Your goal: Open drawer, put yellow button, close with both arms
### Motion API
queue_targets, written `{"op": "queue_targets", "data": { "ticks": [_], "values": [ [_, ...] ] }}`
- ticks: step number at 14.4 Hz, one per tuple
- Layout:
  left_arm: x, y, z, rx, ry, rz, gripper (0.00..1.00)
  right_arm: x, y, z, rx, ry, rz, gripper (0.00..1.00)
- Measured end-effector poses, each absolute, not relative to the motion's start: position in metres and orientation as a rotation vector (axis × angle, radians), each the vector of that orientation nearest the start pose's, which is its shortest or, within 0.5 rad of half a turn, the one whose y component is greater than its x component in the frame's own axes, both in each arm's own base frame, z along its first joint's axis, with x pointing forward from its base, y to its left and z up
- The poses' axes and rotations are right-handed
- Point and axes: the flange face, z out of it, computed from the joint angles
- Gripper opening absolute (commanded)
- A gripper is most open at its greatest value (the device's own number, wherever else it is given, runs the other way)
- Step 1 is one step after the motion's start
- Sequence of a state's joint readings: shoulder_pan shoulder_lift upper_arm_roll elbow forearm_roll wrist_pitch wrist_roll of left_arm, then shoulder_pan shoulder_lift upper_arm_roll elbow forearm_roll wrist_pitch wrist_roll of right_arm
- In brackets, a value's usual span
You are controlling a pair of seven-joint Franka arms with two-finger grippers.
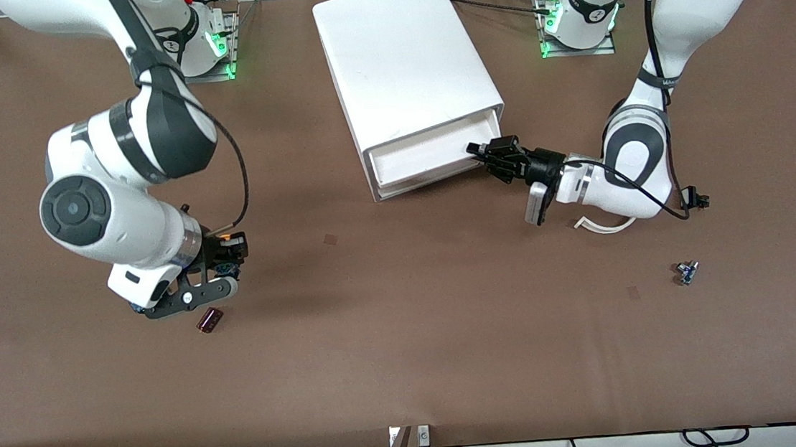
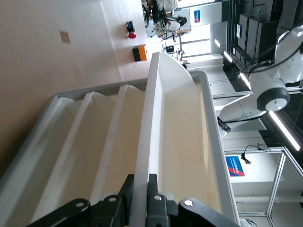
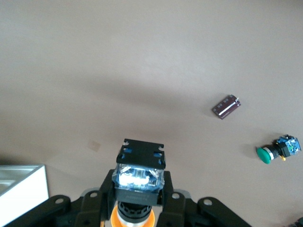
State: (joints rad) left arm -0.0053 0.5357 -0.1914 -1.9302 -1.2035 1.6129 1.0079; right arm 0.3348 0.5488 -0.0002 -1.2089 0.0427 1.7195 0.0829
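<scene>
- The left gripper [image 1: 472,149] clamps the front wall of the drawer [image 1: 428,154], the top one of the white cabinet [image 1: 404,64], which stands partly open.
- The right gripper [image 3: 137,208] is closed on the yellow button [image 3: 138,182], holding it above the brown table [image 1: 409,352], off to one side of a dark cylindrical capacitor [image 1: 210,320].
- A green-capped button [image 3: 279,148] lies on the table near the capacitor.

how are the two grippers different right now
The left gripper is shut on the front edge of the pulled-out top drawer; the right gripper is up over bare table, shut on the yellow button. The left reaches sideways, the right points down. Both are black and two-fingered.
</scene>
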Motion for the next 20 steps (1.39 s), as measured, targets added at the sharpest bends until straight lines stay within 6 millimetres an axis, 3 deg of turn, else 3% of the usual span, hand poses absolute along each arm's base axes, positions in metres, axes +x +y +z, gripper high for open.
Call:
{"op": "queue_targets", "data": {
  "ticks": [3, 6, 7, 8, 10, 12, 14, 16, 20],
  "values": [
    [0.567, -0.181, 0.233, 1.693, -0.477, -0.184, 0.01, 0.66, 0.263, 0.488, -3.066, -0.44, 0.004, 0.0],
    [0.59, -0.164, 0.234, 1.708, -0.491, -0.15, 0.07, 0.641, 0.314, 0.512, -3.031, -0.556, -0.068, 0.0],
    [0.595, -0.164, 0.234, 1.708, -0.496, -0.143, 0.29, 0.633, 0.334, 0.523, -3.014, -0.6, -0.103, 0.0],
    [0.599, -0.163, 0.234, 1.709, -0.501, -0.138, 0.99, 0.624, 0.352, 0.533, -2.997, -0.638, -0.141, 0.0],
    [0.604, -0.161, 0.231, 1.723, -0.509, -0.132, 1.0, 0.615, 0.376, 0.547, -2.963, -0.683, -0.223, 0.0],
    [0.607, -0.154, 0.229, 1.741, -0.514, -0.127, 1.0, 0.613, 0.387, 0.552, -2.938, -0.699, -0.285, 0.0],
    [0.615, -0.142, 0.237, 1.777, -0.525, -0.129, 1.0, 0.603, 0.41, 0.554, -2.908, -0.748, -0.338, 0.0],
    [0.627, -0.127, 0.261, 1.846, -0.497, -0.175, 1.0, 0.584, 0.441, 0.554, -2.883, -0.822, -0.37, 0.0],
    [0.645, -0.109, 0.341, 2.086, -0.431, -0.353, 1.0, 0.551, 0.495, 0.529, -2.881, -0.83, -0.319, 0.0]
  ]
}}
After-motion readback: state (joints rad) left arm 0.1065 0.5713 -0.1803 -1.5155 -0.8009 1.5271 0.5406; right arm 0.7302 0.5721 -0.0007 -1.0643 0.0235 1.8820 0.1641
